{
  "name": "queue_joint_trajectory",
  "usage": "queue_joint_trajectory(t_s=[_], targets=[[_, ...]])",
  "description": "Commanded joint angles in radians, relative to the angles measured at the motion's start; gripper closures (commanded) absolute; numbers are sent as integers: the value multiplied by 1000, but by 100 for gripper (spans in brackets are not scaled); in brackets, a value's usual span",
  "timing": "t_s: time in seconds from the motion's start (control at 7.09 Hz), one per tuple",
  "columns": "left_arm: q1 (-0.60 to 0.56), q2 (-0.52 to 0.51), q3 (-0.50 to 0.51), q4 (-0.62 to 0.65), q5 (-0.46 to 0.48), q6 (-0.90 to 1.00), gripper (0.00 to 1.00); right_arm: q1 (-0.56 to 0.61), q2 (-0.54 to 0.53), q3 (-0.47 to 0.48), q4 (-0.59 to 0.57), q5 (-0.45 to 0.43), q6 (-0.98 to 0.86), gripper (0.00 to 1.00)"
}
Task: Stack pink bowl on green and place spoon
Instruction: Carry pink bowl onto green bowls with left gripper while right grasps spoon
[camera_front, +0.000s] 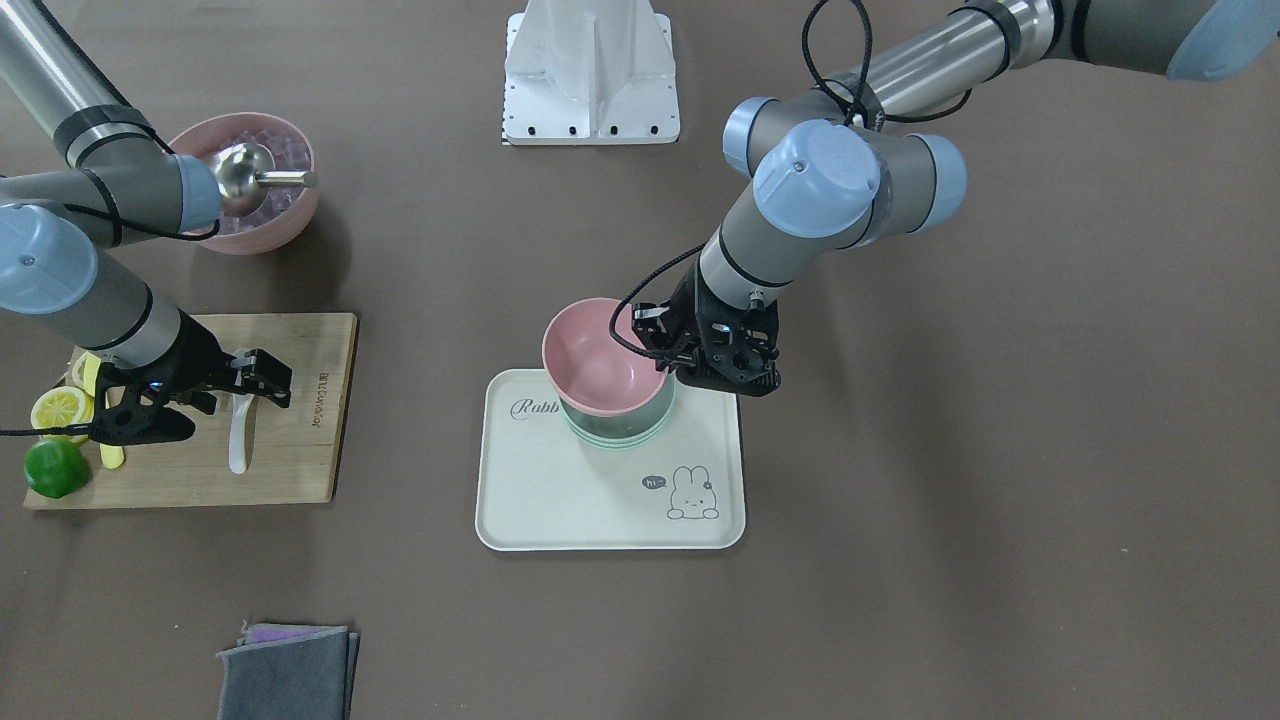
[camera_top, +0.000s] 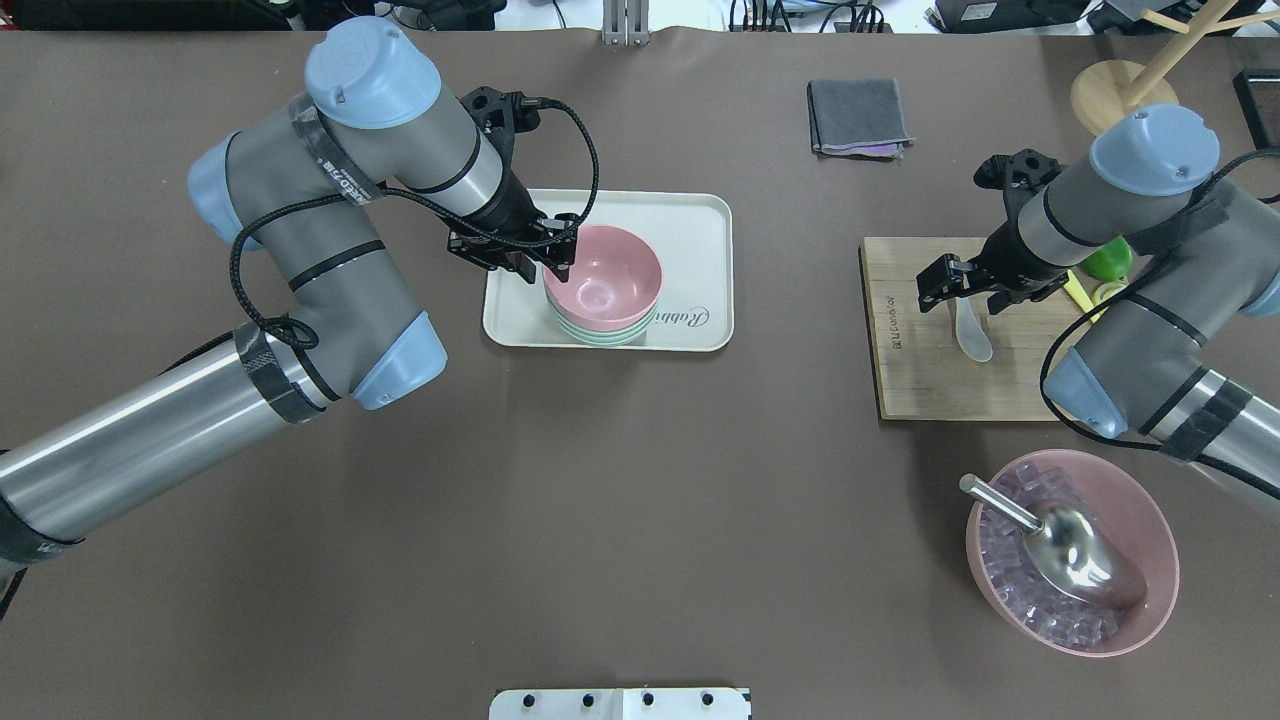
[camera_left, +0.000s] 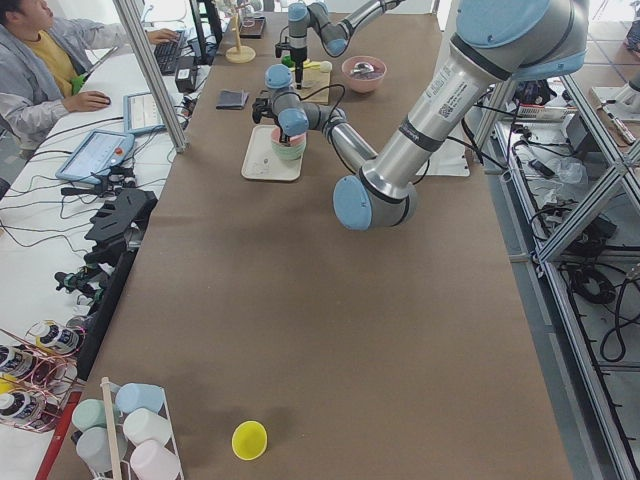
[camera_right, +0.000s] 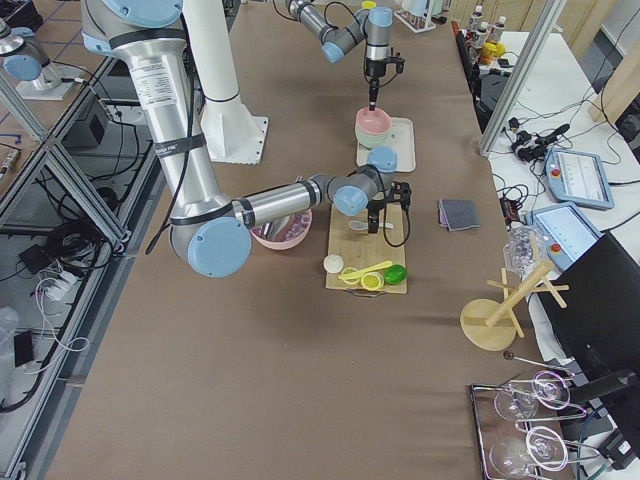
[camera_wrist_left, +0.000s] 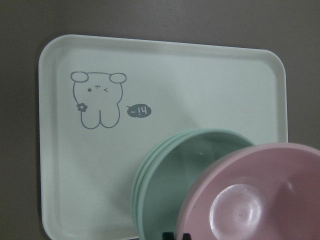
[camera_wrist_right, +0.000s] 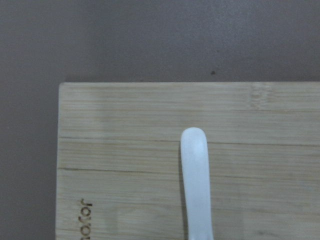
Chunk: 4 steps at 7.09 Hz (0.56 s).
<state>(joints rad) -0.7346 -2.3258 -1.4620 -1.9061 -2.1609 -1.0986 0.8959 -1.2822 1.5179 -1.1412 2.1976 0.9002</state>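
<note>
Overhead exterior shows the left gripper (camera_top: 545, 262) pinched on the rim of the pink bowl (camera_top: 603, 280). The bowl sits over the stack of green bowls (camera_top: 598, 338) on the tray (camera_top: 700, 225), a little off their centre. The step in hand looks like seating it. To do that well, level the bowl and bring its rim concentric with the green one. Then lower it straight until it nests, spread the jaws and lift vertically, so the inner finger does not drag the bowl askew.

On the other side, the right gripper (camera_top: 968, 292) hovers with its jaws spread and empty over the white spoon (camera_top: 972, 335). The spoon lies flat on the cutting board (camera_top: 920, 385), well apart from the tray. A grasp across the handle should serve once the bowl is settled.

In the left wrist view a crescent of green interior lies bare beside the pink bowl, so the offset is plain there – from overhead it is barely noticeable. The right wrist view gives only the rounded handle end on the wood, with no fingers in it, so the jaw spread has to be read from the overhead and front-facing views. Both side views are too distant to judge either grasp.
</note>
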Motion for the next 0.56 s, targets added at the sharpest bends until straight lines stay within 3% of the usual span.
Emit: queue_joint_trajectory(t_s=[0.0,0.28,0.42], targets=[[1,86,-96,8,44,2,2,0,0,1,0,-7,0,8],[-6,153,-135,9,38,14,2,-8,0,-7,0,-41,32,97],[-12,213,-215,9,39,14,2,-8,1,-4,0,-44,34,100]])
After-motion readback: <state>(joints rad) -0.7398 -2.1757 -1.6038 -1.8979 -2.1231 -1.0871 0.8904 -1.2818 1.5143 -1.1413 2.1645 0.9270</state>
